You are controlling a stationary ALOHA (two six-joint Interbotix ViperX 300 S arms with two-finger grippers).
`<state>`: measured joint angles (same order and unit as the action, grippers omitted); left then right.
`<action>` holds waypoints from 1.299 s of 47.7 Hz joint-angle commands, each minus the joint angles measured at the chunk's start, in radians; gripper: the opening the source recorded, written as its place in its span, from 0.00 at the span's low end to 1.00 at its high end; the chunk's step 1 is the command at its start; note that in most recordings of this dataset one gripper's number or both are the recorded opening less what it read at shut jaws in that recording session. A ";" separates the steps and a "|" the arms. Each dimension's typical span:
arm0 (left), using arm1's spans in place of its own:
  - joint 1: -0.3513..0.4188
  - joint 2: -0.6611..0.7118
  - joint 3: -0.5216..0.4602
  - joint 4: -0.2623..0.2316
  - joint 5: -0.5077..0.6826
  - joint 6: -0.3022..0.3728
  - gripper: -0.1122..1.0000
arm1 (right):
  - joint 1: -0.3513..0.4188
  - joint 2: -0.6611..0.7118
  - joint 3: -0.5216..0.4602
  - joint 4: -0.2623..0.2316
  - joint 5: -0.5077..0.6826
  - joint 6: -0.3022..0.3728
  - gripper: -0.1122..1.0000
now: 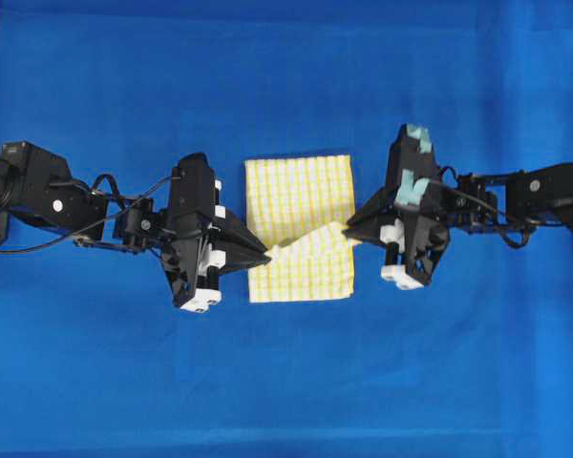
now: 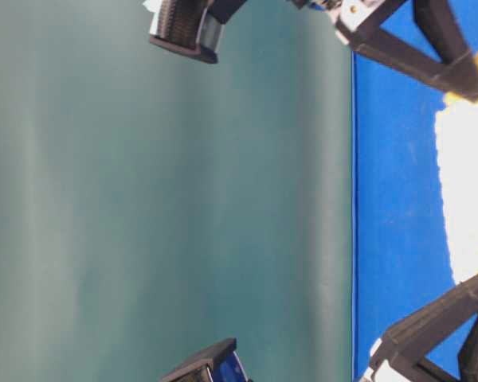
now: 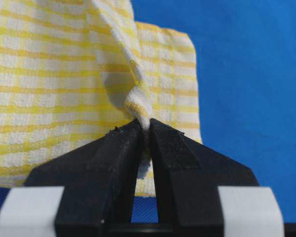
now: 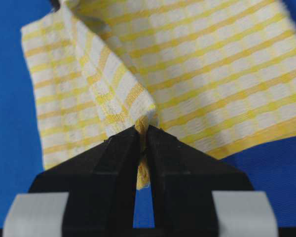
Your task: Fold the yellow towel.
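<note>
Blue sheet (image 1: 286,86) covers the whole work surface. Two black arms reach in level from opposite sides, tips facing each other across the middle. One yellow towel (image 1: 299,196) lies flat at the centre between them, with part of its lower half lifted off the sheet into a ridge strung between the two tips. Left gripper (image 1: 265,254) has its fingers (image 3: 119,148) pinched tight on a bunched corner of the cloth. Right gripper (image 1: 347,229) likewise has its fingers (image 4: 170,148) clamped on a gathered bit of hem.
</note>
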<state>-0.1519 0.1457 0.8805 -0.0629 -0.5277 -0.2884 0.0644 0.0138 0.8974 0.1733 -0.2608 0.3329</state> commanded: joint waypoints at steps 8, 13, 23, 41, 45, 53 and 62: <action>-0.021 -0.011 -0.015 0.002 -0.008 -0.002 0.15 | 0.025 -0.003 -0.020 0.023 -0.003 0.002 0.17; -0.021 -0.012 -0.018 0.002 -0.006 -0.002 0.15 | 0.025 -0.003 -0.021 0.021 -0.003 0.002 0.17; -0.021 -0.017 -0.043 0.002 0.041 0.000 0.15 | 0.034 -0.005 -0.023 0.023 -0.002 0.002 0.17; -0.028 -0.084 -0.091 0.002 0.183 -0.005 0.63 | 0.087 -0.005 -0.051 0.023 0.003 0.003 0.45; -0.035 -0.126 -0.084 0.002 0.201 -0.005 0.83 | 0.094 -0.008 -0.055 0.021 0.012 -0.002 0.68; -0.038 -0.204 -0.058 0.002 0.272 -0.005 0.82 | 0.095 -0.028 -0.052 0.020 0.014 -0.008 0.81; -0.041 -0.265 -0.026 0.002 0.307 -0.002 0.82 | 0.092 -0.114 -0.021 0.014 0.031 -0.032 0.77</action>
<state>-0.1887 -0.0721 0.8544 -0.0614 -0.2286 -0.2930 0.1565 -0.0399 0.8744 0.1933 -0.2378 0.3083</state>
